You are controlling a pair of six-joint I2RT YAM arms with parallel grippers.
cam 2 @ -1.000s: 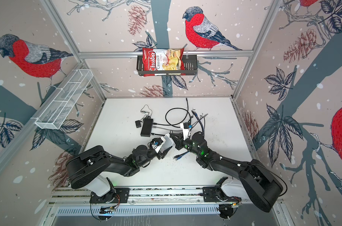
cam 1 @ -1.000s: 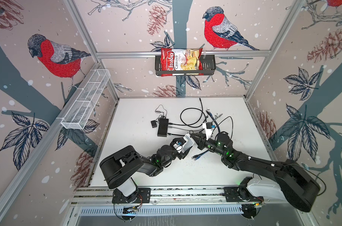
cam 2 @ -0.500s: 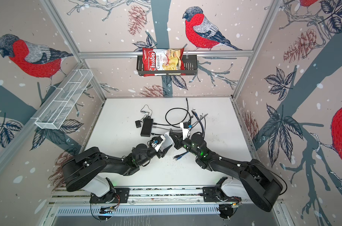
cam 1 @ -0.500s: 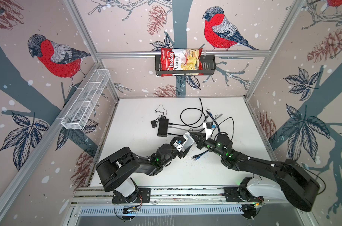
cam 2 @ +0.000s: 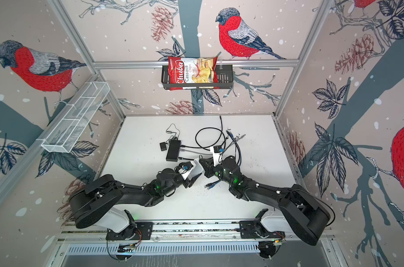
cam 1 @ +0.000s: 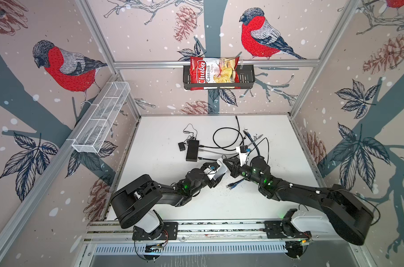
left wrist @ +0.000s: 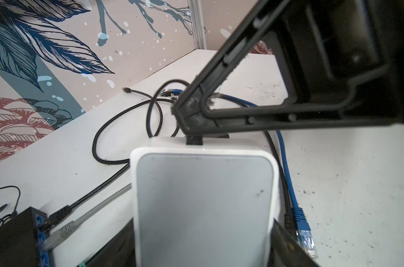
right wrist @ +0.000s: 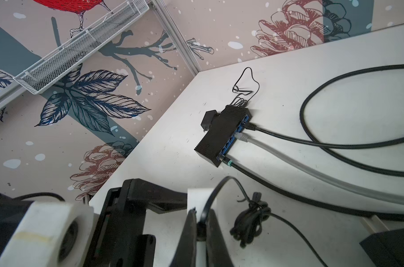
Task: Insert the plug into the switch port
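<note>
My left gripper [cam 1: 216, 176] [left wrist: 203, 250] is shut on a white switch [cam 1: 220, 169] [cam 2: 194, 170] [left wrist: 203, 196], which it holds off the table near the middle. My right gripper [cam 1: 226, 163] [cam 2: 202, 162] [right wrist: 201, 223] is shut on a small black plug [left wrist: 194, 140] [right wrist: 200, 231]. It meets the switch from the right, and the plug sits against the switch's far edge. How deep the plug sits cannot be told. A thin black cable [right wrist: 222, 185] loops away from the plug.
A black hub with blue ports [cam 1: 192, 150] [right wrist: 224, 134] lies behind, with three cables plugged in. Black cable loops [cam 1: 226, 138] and a blue cable [left wrist: 286, 175] trail across the table. A loose blue plug [cam 1: 234, 184] lies in front. Close by are a cable bundle [right wrist: 252, 219] and a black adapter [right wrist: 390, 247].
The left arm's elbow has drifted slightly to the left. Both grippers and the white switch stay almost where they were.
</note>
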